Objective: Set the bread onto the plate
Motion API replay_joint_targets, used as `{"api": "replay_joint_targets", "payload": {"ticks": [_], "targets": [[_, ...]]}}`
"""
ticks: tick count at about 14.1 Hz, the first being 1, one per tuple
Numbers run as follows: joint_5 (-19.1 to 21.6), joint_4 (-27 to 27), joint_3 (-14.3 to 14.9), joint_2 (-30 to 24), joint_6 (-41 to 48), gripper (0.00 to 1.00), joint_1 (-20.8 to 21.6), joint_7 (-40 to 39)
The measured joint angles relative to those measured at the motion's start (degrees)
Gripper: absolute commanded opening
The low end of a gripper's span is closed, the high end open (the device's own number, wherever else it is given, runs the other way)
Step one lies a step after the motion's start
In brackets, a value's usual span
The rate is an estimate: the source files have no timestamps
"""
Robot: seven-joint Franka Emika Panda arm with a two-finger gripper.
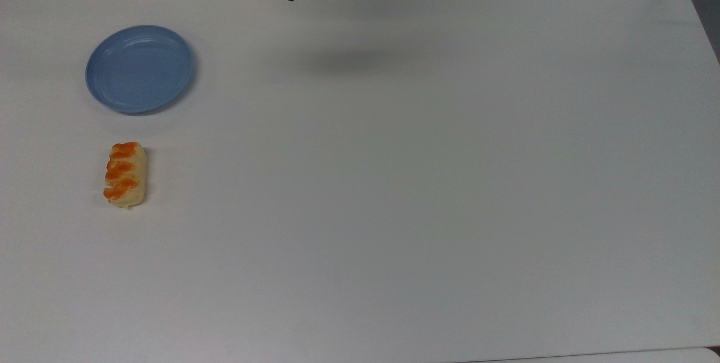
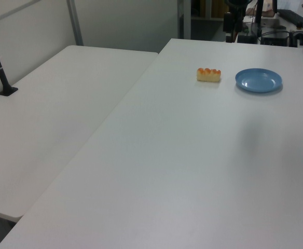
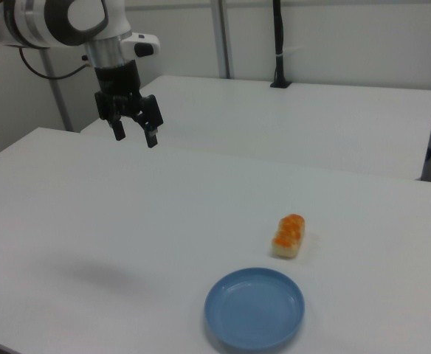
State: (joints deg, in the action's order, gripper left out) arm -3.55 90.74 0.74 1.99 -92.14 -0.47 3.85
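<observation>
gripper [image 3: 134, 137]: wide open, nothing in it, hanging high above the table [image 1: 394, 183]
bread [image 1: 125, 174]: on the table just beside the plate [image 1: 139, 68], not touching
risk: soft rounded roll, probably squishes or slips if pinched off-centre
look: glazed stripes; plate's smooth, shallow, raised rim

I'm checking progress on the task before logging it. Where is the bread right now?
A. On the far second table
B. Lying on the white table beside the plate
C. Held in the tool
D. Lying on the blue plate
B: the bread lies on the table, apart from the empty plate, while the open tool hangs well above the table.
</observation>
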Motion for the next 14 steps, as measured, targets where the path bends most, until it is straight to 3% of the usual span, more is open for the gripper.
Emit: {"api": "replay_joint_targets", "payload": {"ticks": [4, 8, 14], "targets": [[0.0, -0.2, 0.1, 0.8, -0.1, 1.0, -0.5, -3.3], [0.0, -0.6, 0.3, 3.6, -2.0, 1.0, -5.3, -13.2], [0.0, -0.5, 0.8, 13.2, -19.3, 1.0, -15.5, -19.0]]}}
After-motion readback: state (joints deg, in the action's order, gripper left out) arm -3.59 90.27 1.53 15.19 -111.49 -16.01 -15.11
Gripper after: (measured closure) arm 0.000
